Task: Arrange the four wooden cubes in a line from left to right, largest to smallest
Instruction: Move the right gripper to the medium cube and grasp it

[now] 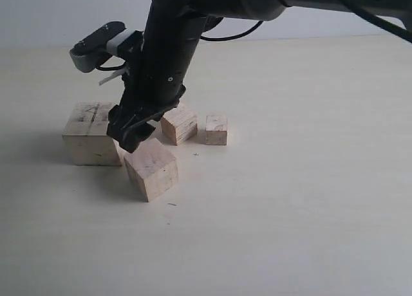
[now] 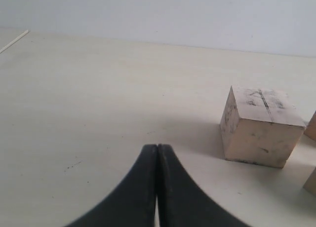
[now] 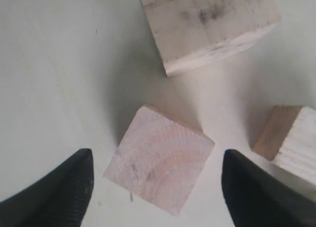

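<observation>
The largest cube (image 1: 90, 134) and third cube (image 1: 179, 124) flank the second cube (image 1: 152, 170); table (image 1: 290, 212) in front lies open.

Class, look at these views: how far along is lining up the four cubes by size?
Done: largest cube leftmost, smallest cube rightmost, third cube beside it. In hand: the open right end effector hovers over the second cube. Left: that cube sits forward of the row, turned; it needs aligning.
</observation>
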